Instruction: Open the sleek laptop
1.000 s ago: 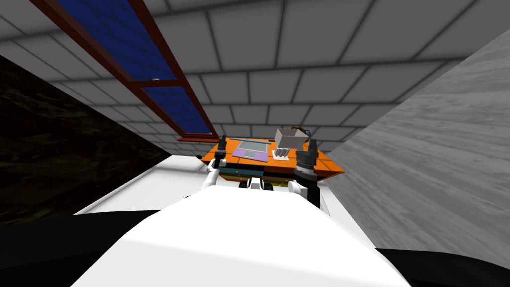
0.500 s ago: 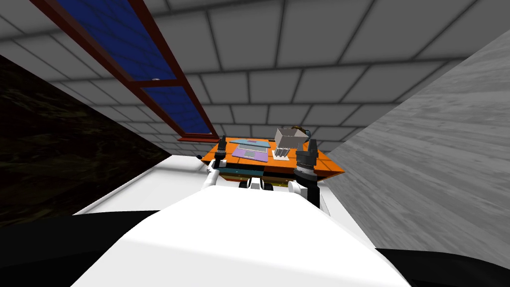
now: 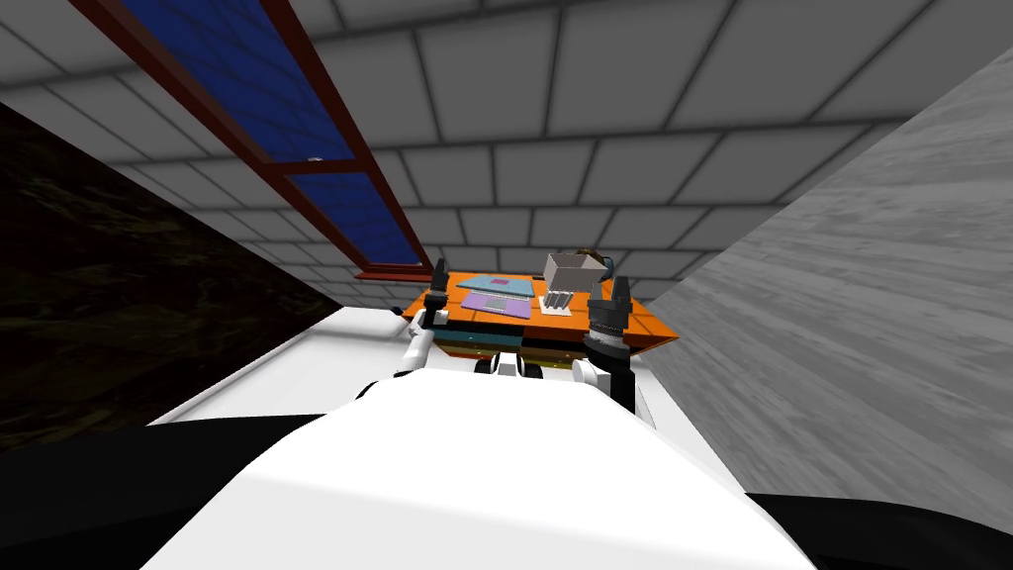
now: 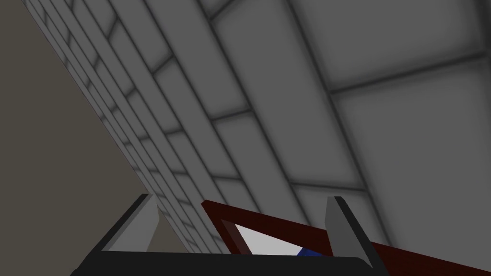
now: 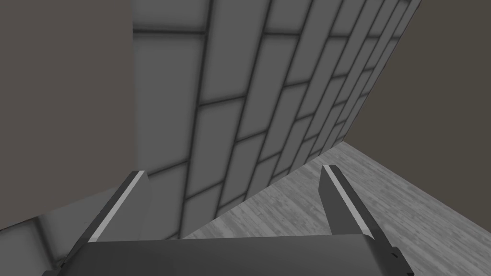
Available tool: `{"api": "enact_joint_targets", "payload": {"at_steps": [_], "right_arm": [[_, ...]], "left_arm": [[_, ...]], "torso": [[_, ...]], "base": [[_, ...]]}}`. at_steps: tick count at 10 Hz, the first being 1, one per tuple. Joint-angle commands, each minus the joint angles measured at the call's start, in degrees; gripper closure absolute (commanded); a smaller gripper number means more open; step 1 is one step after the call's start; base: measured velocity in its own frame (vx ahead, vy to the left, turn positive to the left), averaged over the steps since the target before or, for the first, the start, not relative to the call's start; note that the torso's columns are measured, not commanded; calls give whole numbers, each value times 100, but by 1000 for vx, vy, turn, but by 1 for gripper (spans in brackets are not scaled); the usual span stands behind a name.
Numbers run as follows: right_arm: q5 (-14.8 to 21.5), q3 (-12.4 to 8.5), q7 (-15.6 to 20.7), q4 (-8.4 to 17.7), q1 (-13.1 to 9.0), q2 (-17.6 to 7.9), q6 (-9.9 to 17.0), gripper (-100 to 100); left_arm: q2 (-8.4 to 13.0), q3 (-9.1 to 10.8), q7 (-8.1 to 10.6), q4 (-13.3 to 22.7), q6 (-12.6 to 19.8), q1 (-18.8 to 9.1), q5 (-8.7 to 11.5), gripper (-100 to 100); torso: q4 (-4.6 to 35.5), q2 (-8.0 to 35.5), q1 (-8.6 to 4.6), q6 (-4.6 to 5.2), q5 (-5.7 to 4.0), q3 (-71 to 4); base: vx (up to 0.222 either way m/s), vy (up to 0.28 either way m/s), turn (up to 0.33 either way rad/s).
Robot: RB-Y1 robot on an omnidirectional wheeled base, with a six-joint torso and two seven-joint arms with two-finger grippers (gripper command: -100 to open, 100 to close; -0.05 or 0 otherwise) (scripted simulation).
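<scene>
since a second ago the laptop [image 3: 495, 302] has changed shape: a teal lid panel now sits lifted off its purple base, where before it stood open with more grey showing. the robot's head has shifted a little too, and the left arm has come up slightly.

the laptop lies on the orange counter [image 3: 648, 322], left of middle, towards the far edge. just to its right are a white box [image 3: 572, 269] and a small ribbed rack [image 3: 557, 300].

the left claw [image 3: 439, 269] is at the counter's near left corner and the right claw [image 3: 621, 287] at its near right edge. both point upward, blades apart, holding nothing and well clear of the laptop.

the lid looks thin, stiff and light, probably slick. i would lift it at the middle of its free edge, since the light base may slide or tip.

there is room on the laptop's left. the box and rack crowd its right, and the wall and window [image 3: 297, 148] close in behind.
</scene>
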Motion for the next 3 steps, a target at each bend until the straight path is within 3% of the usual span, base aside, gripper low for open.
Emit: {"api": "enact_joint_targets", "payload": {"at_steps": [1,2,3], "right_arm": [[0,0,0,0,0,0,0,0],[0,0,0,0,0,0,0,0],[0,0,0,0,0,0,0,0]], "left_arm": [[139,3,92,-69,329,-225,16,-100],[102,-6,76,-133,304,-158,7,-100],[107,-7,85,-143,339,-166,7,0]], "torso": [[1,2,0,0,0,1],[0,1,-2,0,0,1],[-2,-5,1,0,1,-2]], "base": [[-45,-16,2],[-18,-7,-1],[0,0,0]]}}
